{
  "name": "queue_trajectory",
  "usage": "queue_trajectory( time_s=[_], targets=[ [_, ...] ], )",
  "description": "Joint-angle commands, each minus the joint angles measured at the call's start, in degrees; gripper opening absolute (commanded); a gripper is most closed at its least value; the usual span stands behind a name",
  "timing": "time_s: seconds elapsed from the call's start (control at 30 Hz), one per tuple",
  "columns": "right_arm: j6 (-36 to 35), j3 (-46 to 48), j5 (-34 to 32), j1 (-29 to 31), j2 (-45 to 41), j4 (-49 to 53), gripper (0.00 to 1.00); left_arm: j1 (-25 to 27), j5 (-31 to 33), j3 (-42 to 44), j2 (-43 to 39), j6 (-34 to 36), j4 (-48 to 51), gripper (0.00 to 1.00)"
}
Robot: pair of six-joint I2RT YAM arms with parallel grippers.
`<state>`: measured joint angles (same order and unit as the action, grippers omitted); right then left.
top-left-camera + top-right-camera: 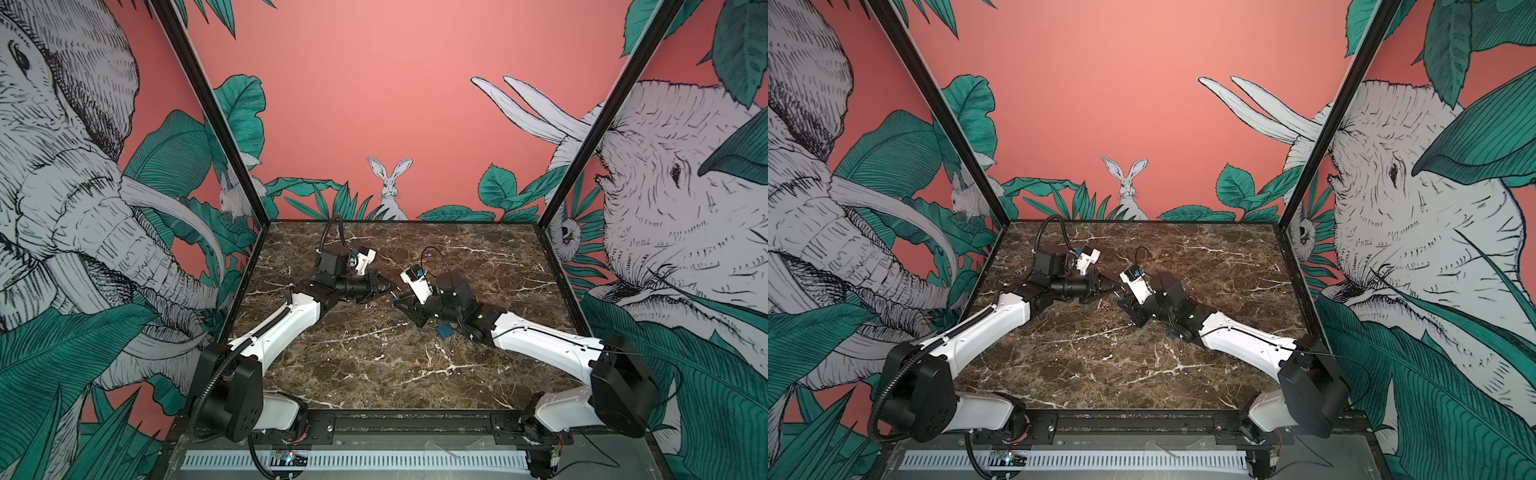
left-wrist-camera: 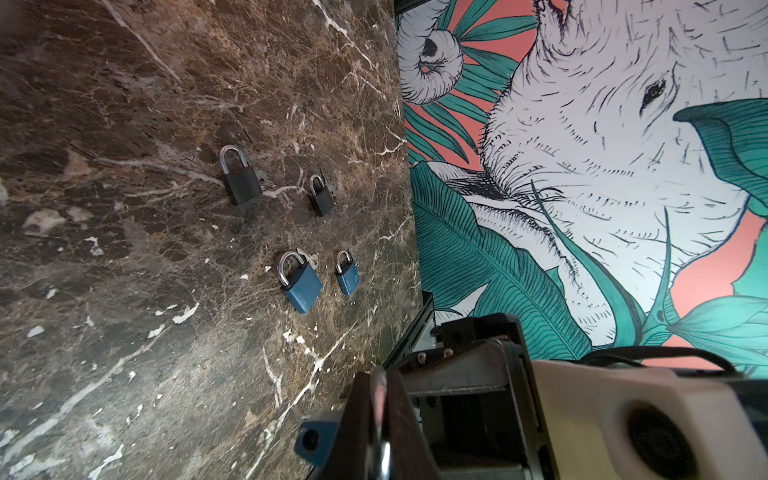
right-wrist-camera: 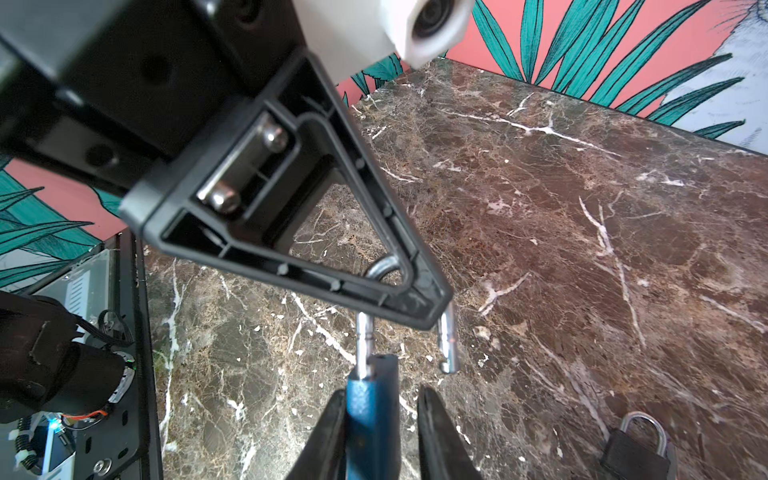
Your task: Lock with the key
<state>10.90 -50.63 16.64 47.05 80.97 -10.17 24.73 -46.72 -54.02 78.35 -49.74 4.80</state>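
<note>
the left claw [image 3: 422, 298] is clenched on the bend of the steel shackle [image 3: 362, 336] of the blue padlock [image 3: 372, 411], which sits between the two claws. the shackle is unlatched, and its free leg [image 3: 446, 340] hangs clear beside the body. the right claw [image 3: 382, 399] straddles the padlock's body, released: one finger [image 3: 324, 436] touches the blue side, while a sliver of desk [image 3: 582, 208] shows between the body and the other finger [image 3: 440, 436]. ahead of the left claw, well apart, lie a large black padlock [image 2: 241, 183], a small black padlock [image 2: 322, 197], a large blue lock [image 2: 301, 282] and a small blue lock [image 2: 347, 276].
</note>
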Motion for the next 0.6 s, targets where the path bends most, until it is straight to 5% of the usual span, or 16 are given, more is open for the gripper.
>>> queue_trajectory(
  time_s=[0.0,0.33,0.47,0.57],
  targets=[
    [0.18,-1.84,1.23,-0.38,0.87,-2.48,0.28,0.41,-1.76,-2.09,-2.49,-1.24,-1.75,0.0],
    [0.28,-2.23,0.64,-0.55,1.24,-2.9,0.17,0.41,-1.82,-1.88,-2.75,-1.72,-2.05,0.0],
    [0.31,-2.54,0.14,-0.73,1.24,-2.62,0.02,0.41,-1.71,-1.69,-2.8,-1.72,-1.9,0.0],
    [0.46,-2.88,-0.27,-0.97,0.99,-1.54,0.0,0.37,-1.28,-1.62,-2.8,-1.51,-1.74,0.0]
  ],
)
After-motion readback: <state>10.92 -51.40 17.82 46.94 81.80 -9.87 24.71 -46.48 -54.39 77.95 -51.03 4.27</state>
